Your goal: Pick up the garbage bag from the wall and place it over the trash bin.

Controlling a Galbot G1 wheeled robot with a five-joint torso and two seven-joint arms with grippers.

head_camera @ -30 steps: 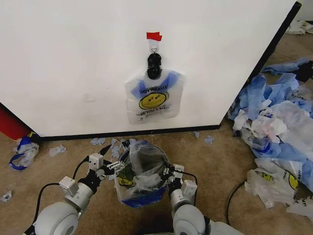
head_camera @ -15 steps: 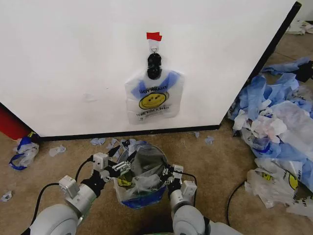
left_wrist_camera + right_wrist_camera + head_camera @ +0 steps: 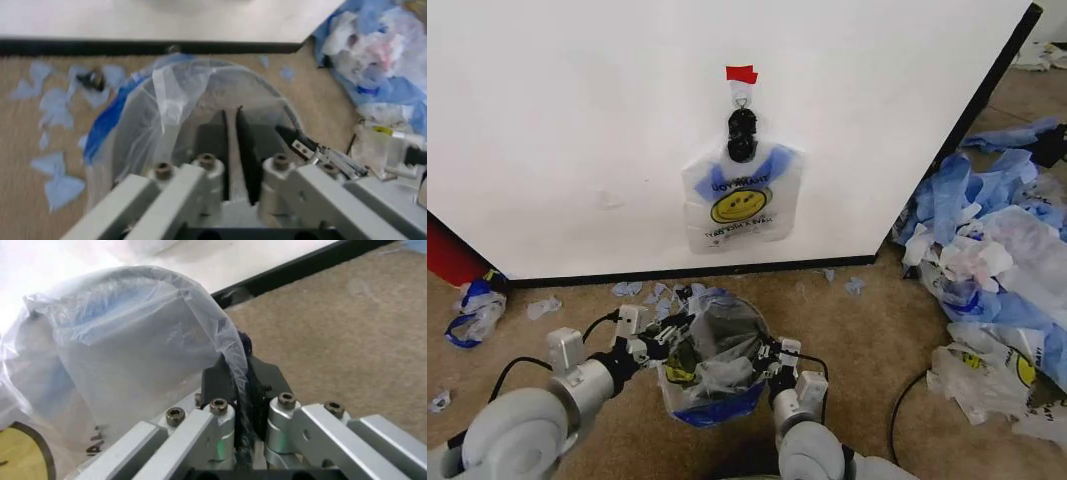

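Observation:
One garbage bag (image 3: 740,195) with a yellow smiley hangs from a black clip (image 3: 742,135) under red tape (image 3: 741,74) on the white wall (image 3: 577,120). Below it a second translucent bag (image 3: 712,370) with a blue edge is spread over the round black trash bin (image 3: 749,318). My left gripper (image 3: 665,335) is at this bag's left rim, its fingers (image 3: 215,145) close together against the film (image 3: 167,95). On the right rim my right gripper (image 3: 772,352) is shut, with the bag's edge (image 3: 233,355) pinched between its fingers.
A heap of blue and white plastic sheets (image 3: 997,260) covers the floor on the right. A red object (image 3: 447,255) and a small crumpled bag (image 3: 475,305) lie at the left by the wall base. Blue scraps (image 3: 642,292) dot the carpet.
My left arm has swung out to the left, and its gripper has shifted slightly along the bag's left rim. The right gripper and the wall bag stay put.

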